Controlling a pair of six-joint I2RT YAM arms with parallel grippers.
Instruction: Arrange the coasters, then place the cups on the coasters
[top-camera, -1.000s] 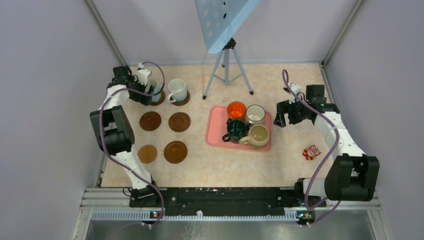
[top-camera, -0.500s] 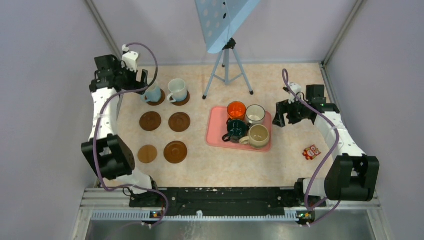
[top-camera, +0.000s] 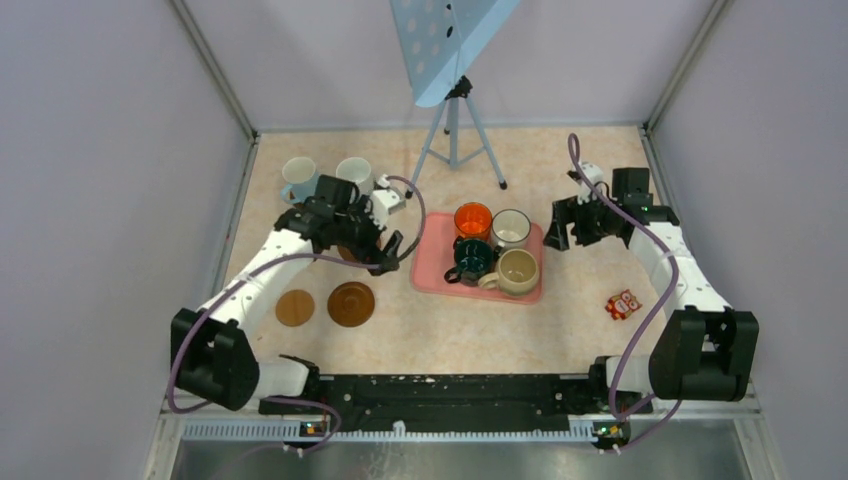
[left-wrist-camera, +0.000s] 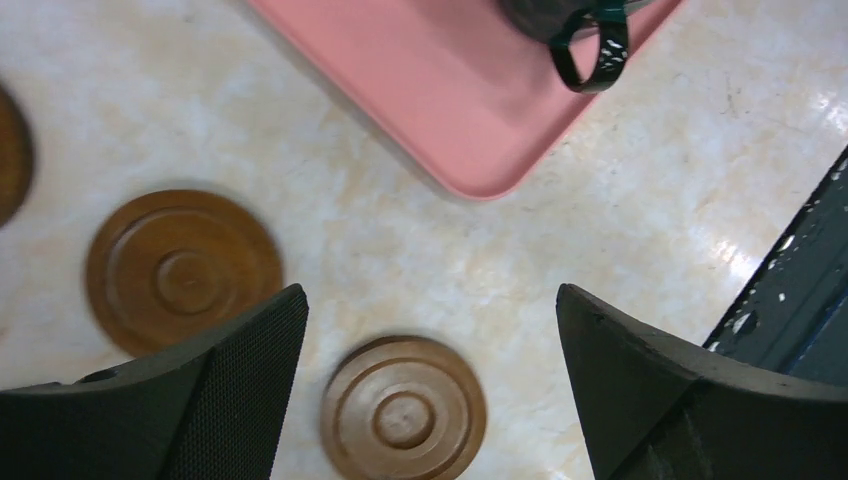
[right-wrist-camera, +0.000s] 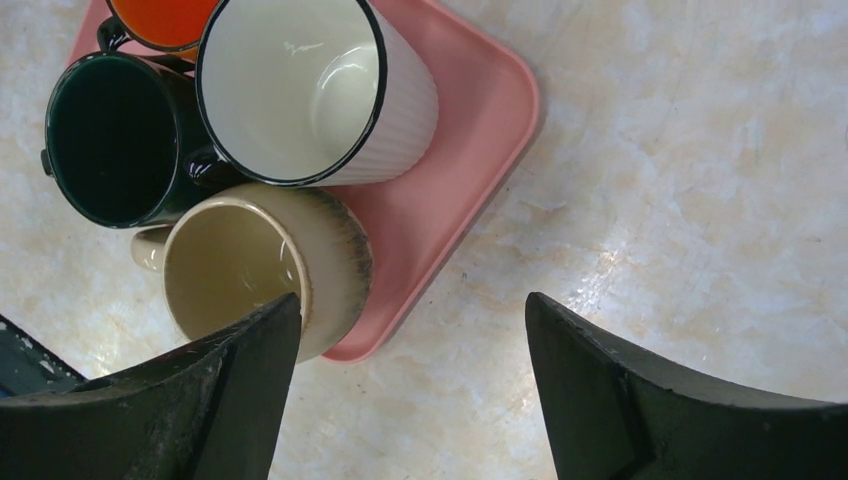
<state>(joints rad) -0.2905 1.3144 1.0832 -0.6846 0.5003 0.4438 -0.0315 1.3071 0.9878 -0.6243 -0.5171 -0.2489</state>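
Note:
Two white cups (top-camera: 298, 176) (top-camera: 352, 171) stand at the back left; my left arm hides most of what is under them. A tan coaster (top-camera: 294, 307) and a brown coaster (top-camera: 351, 303) lie near the front left. My left gripper (top-camera: 391, 251) hangs open and empty just left of the pink tray (top-camera: 430, 272). Below it lie ringed brown coasters (left-wrist-camera: 404, 410) (left-wrist-camera: 183, 270). The tray holds an orange cup (top-camera: 472, 219), a dark-rimmed white cup (right-wrist-camera: 300, 90), a dark green cup (right-wrist-camera: 110, 140) and a beige cup (right-wrist-camera: 250, 270). My right gripper (right-wrist-camera: 412, 305) is open beside the tray's right corner.
A tripod (top-camera: 452, 135) carrying a blue perforated board stands at the back centre. A small red packet (top-camera: 622, 303) lies at the right. Walls close in the left, right and back. The arms' mounting rail (top-camera: 450, 390) runs along the near edge.
My left arm has swung from the back-left white cup to the middle, over the coasters and towards the tray, its jaws wider. That cup stays behind. The right arm has not moved.

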